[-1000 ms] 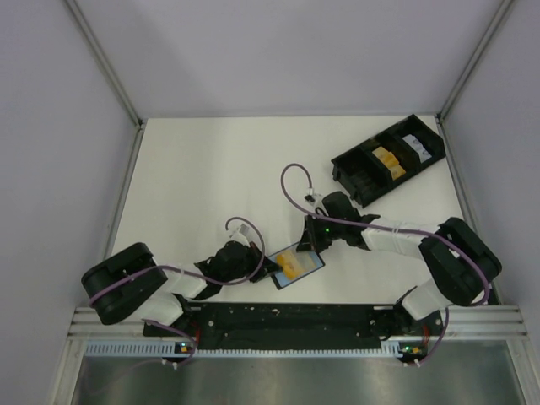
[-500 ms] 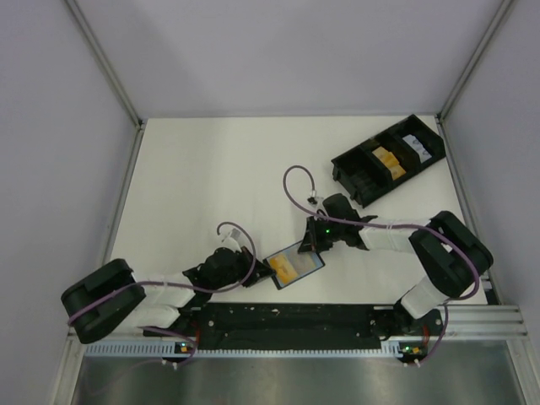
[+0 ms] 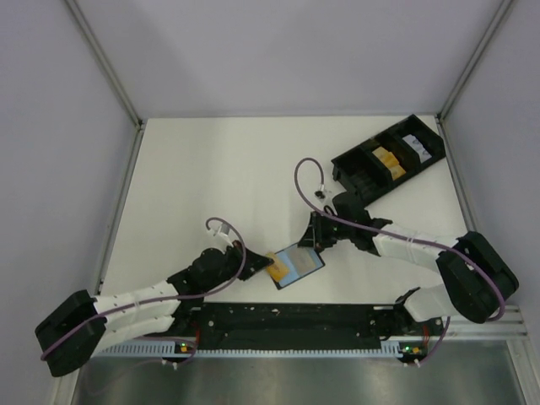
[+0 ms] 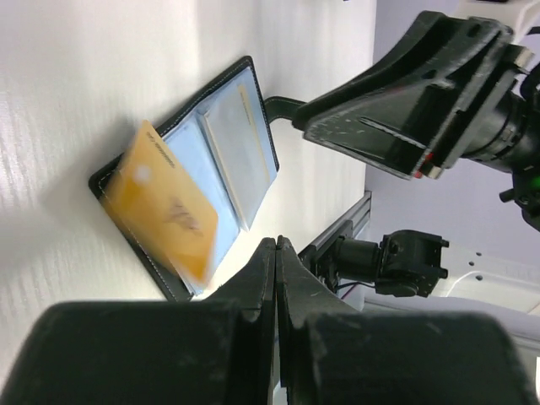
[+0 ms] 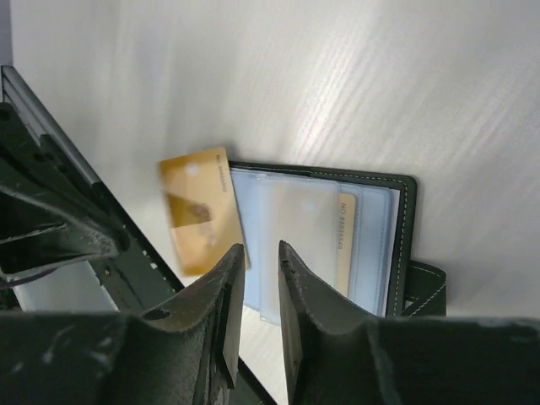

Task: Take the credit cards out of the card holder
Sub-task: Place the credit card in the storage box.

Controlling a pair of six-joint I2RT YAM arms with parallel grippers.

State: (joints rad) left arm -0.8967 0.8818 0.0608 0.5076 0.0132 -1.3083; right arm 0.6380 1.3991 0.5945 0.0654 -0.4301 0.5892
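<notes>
Print along the tucked card (image 5: 347, 236) is too small to read. The card holder (image 3: 302, 263) lies open on the table (image 3: 202, 186). A blurred orange card (image 3: 274, 263) sticks half out towards the left gripper (image 4: 276, 245), which is pinched together and empty. The right gripper (image 5: 261, 250) is barely parted and holds nothing. The black tray (image 3: 341, 167) holds a yellow piece (image 3: 386, 159) and a white piece (image 3: 413, 143).

Two robot arms, the left arm (image 3: 135, 302) and right arm (image 3: 403, 245), have white tubular links and bulky black joint housings on a black base rail (image 3: 287, 319). A thin purple cable (image 3: 301, 173) loops along each. Small green lights (image 3: 411, 347) glow at the bases. The left pincer (image 4: 276, 246) and right pincer (image 5: 261, 253) are matte black with flat, wedge-shaped fingers.
</notes>
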